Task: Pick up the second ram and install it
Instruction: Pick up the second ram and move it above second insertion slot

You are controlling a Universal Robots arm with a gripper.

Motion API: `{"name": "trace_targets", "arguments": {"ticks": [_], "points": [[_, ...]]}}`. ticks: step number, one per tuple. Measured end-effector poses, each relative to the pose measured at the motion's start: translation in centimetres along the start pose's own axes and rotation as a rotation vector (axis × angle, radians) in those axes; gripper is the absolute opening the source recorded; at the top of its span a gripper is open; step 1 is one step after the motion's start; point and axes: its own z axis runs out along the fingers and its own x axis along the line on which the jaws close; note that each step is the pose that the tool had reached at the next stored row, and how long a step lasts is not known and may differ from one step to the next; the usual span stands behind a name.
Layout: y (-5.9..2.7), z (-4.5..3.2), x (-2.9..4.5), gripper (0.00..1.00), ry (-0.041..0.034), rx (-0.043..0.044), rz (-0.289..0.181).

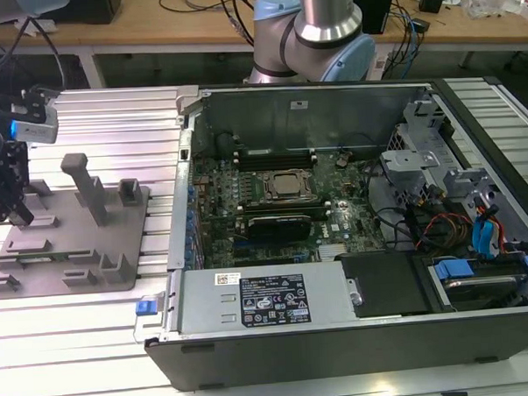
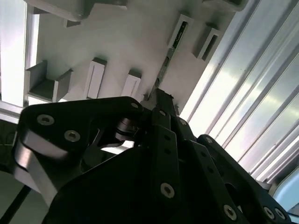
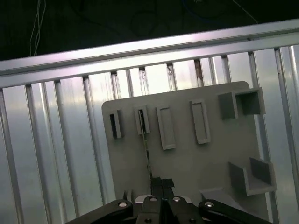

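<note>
In the first wrist view the gripper (image 3: 162, 183) sits closest to the lens, its two black fingers drawn together on nothing, close to the near end of the second ram (image 3: 145, 144). The ram is seen edge-on as a thin dark line. It runs away from the fingers across the grey fixture plate (image 3: 196, 163), and its far end reaches into one of the narrow raised pockets along the plate's far side. The neighbouring rectangular pocket (image 3: 166, 127) stands just beside it. The second wrist view shows the same gripper from the other side, with a strip of green board (image 2: 174, 42) leading from near the closed fingertips up to its pocket on the plate. Around the plate lies the ribbed aluminium table (image 3: 60, 154), its grooves running past the plate on every side. In the exterior view the gripper hangs over the edge of the plate at the exterior view's left, and a tall grey post (image 1: 86, 184) rises from the plate's middle. On the exterior view's right of the plate lies the open computer case (image 1: 341, 352). The silver CPU socket (image 1: 285, 186) is at the centre of its board and a black expansion card (image 1: 287, 223) lies just on the near side of the socket. Beyond the plate and behind the case stands the arm's pale blue and silver base (image 1: 314, 29), and behind that a wooden bench (image 1: 195, 26) strewn with cables.
</note>
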Motion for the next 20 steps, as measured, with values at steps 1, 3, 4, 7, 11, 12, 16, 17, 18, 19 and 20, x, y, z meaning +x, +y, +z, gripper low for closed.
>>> {"name": "trace_targets", "arguments": {"ticks": [1,3,4,7,11,12,16,17,18,19,20], "points": [[0.04,0.21,0.01,0.08,0.0000,0.0008,-0.019],[0.15,0.41,0.03,0.08,0.0001,0.0011,-0.030],[0.19,0.53,0.04,0.08,0.0000,0.0014,-0.035],[0.54,1.25,0.10,0.08,0.0002,0.0018,-0.062],[0.95,2.14,0.18,0.08,0.0004,0.0015,-0.101],[0.99,2.30,0.21,0.08,0.0005,0.0013,-0.111],[1.00,2.99,0.62,0.08,0.0072,0.0011,-0.140],[1.02,3.09,0.65,0.08,0.0101,0.0013,-0.140],[1.03,3.30,0.67,0.08,0.0111,0.0014,-0.140],[1.06,3.58,0.69,0.08,0.0115,0.0015,-0.140],[1.09,3.99,0.71,0.08,0.0117,0.0014,-0.140]]}}
